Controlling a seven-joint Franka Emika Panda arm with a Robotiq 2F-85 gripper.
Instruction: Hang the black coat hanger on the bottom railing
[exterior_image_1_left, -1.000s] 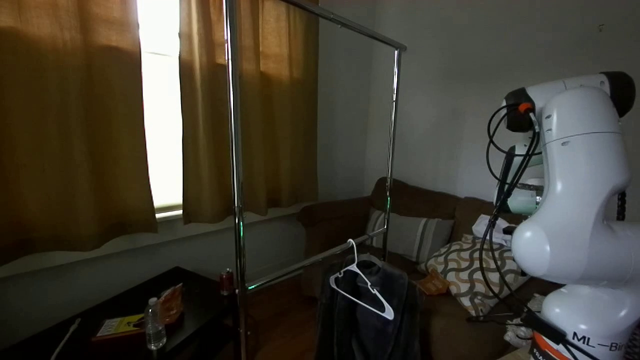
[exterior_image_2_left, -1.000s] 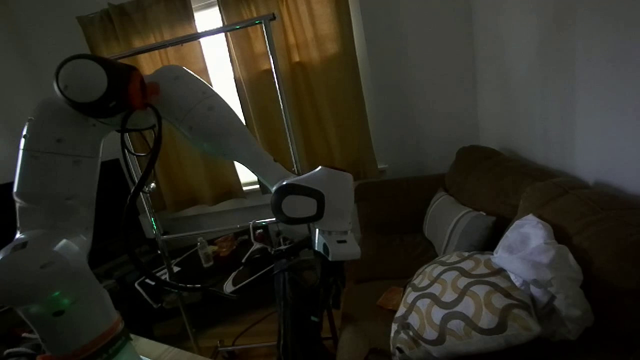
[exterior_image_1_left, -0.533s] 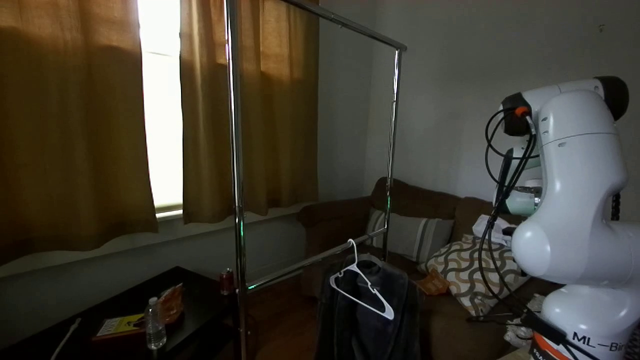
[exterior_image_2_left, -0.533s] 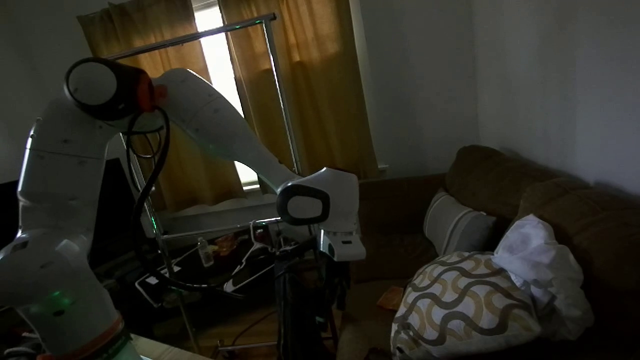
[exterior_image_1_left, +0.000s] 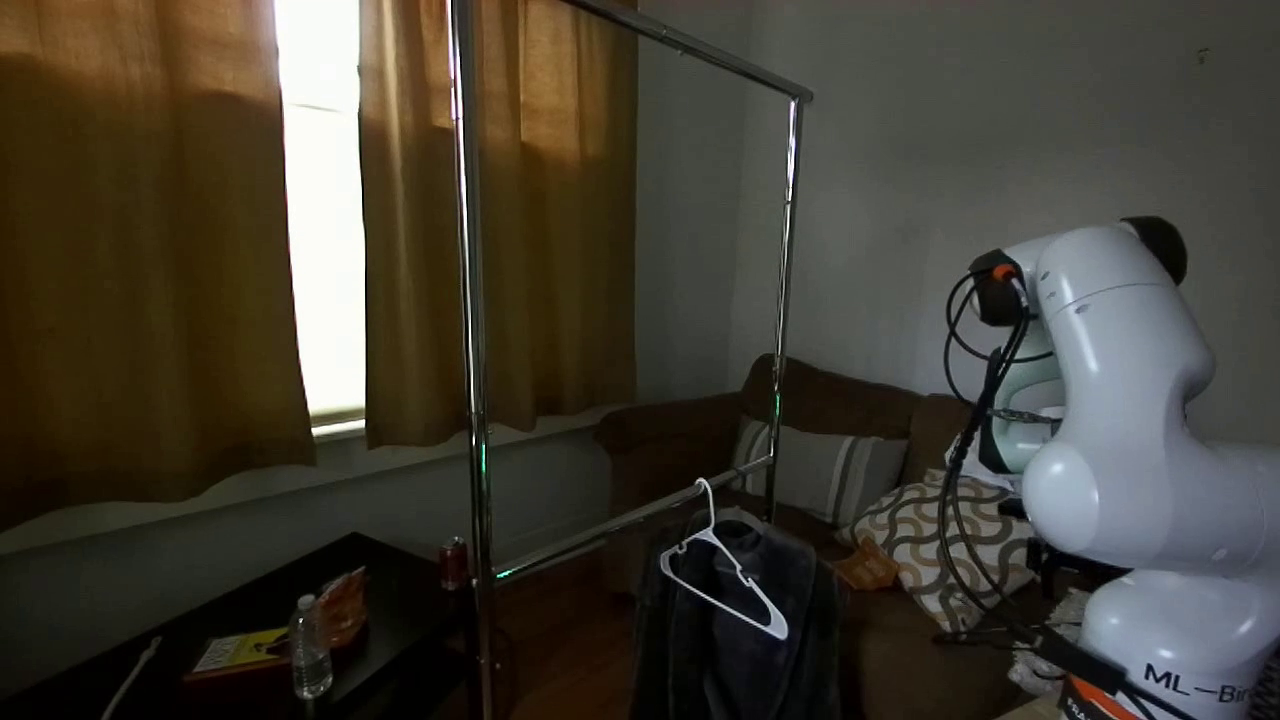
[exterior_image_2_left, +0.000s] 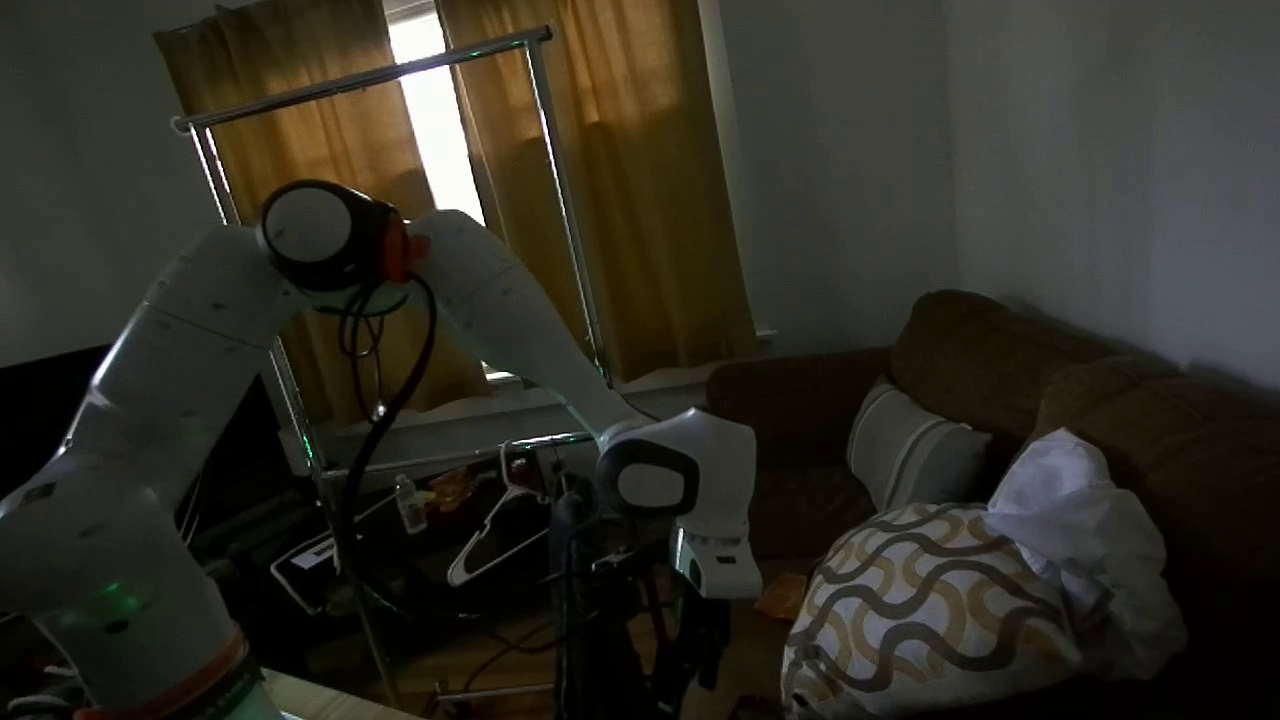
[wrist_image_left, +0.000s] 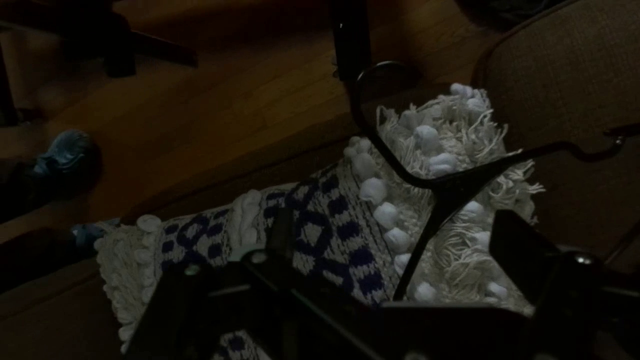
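Showing clearly in the wrist view alone: black coat hanger (wrist_image_left: 454, 192), partly behind the wide-spread gripper (wrist_image_left: 392, 230).

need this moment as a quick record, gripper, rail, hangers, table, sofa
gripper: open, in the dim wrist view
bottom railing: white hanger hooked on it
black coat hanger: off the bottom railing, seen across a pompom-trimmed pillow; contact unclear
dark garment: behind the white hanger in an exterior view
black side table: plastic bottle and orange packet on top
brown sofa: striped pillow, wave-patterned pillow
hanging: not yet done
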